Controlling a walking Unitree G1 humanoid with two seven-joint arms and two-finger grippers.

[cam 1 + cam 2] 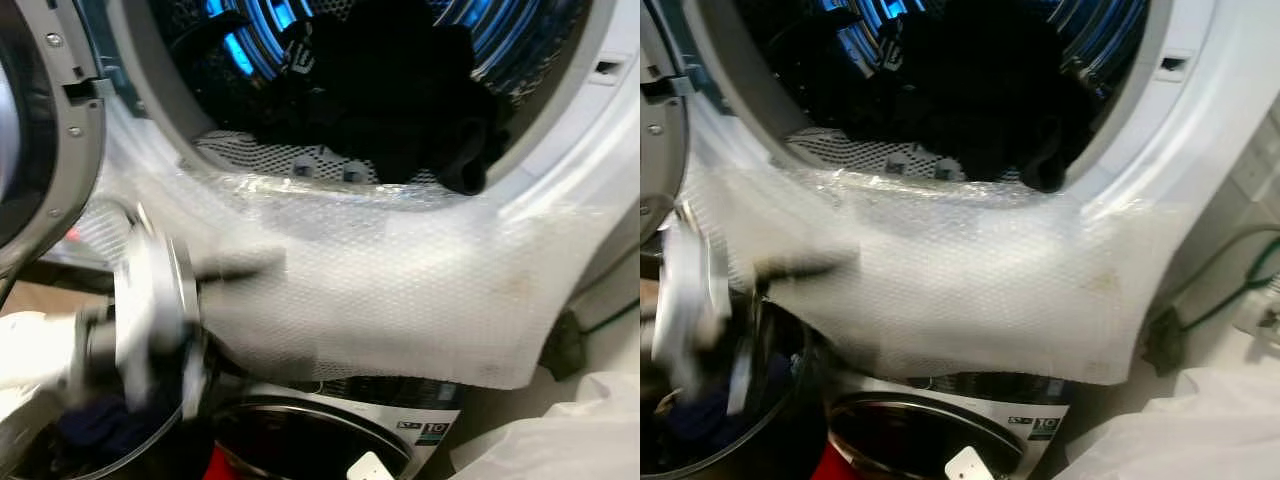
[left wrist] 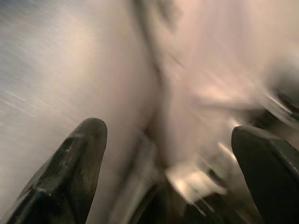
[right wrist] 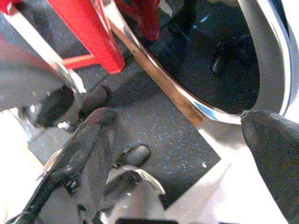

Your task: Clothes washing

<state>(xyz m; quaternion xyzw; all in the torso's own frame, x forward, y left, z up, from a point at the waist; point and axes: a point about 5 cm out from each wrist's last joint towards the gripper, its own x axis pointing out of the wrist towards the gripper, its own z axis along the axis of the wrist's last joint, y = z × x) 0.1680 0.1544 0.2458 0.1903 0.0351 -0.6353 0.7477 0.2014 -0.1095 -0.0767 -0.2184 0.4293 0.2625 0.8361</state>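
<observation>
The left gripper was seen in its wrist view with its two black fingers spread wide apart and nothing held between them; what lay beyond them was too blurred to be made out. In the head views the left arm was smeared by motion at the lower left, its dark fingers reaching onto the near edge of the bubble wrap. Whether the wrap was touched could not be told.

The right gripper was likewise shown with its fingers held wide apart and empty, above a dark speckled mat, beside a red frame and a chrome-rimmed door.

The bubble wrap was draped over the lower lip of the washing machine opening. Dark clothes were piled inside the blue-lit drum. More dark clothes were lying in a black basket at the lower left.
</observation>
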